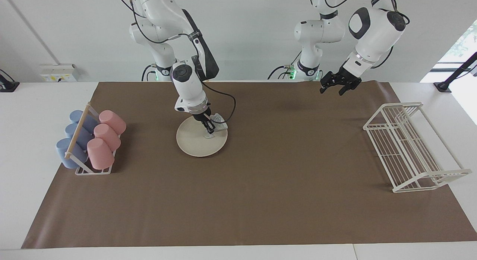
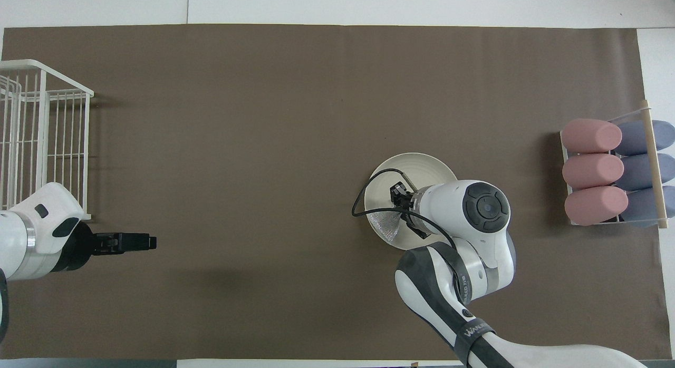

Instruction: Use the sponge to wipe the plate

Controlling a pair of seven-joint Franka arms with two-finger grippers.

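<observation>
Your round, shallow, cream-white plate (image 1: 201,140) lies flat on the brown mat (image 1: 261,185) that covers the surface, toward the right arm's end and somewhat closer to the robots' edge than to the opposite edge. On it, at the part of its rim toward the robots, lies the small silvery-grey wrinkly sponge (image 1: 219,123) of shiny mesh; in the overhead view it spreads as a grey wedge (image 2: 384,224) over the plate's edge.

Your right gripper (image 1: 209,128) reaches down onto the plate with its fingertips pressed together on the sponge, pinching it against the plate's face. A black cable (image 1: 231,103) loops from the wrist out past the plate's rim.

At the right arm's end of the mat, a white wire holder with a wooden bar (image 1: 80,134) carries three pink cups (image 1: 105,139) and three blue cups (image 1: 76,137) lying on their sides; it stands well apart from the plate.

Your left gripper (image 1: 338,83) waits in the air over the robots' edge of the mat, toward the left arm's end, with its fingers spread and nothing between them. Near the corner at that end stands an empty-looking white wire rack (image 1: 411,146), well apart from the plate.
</observation>
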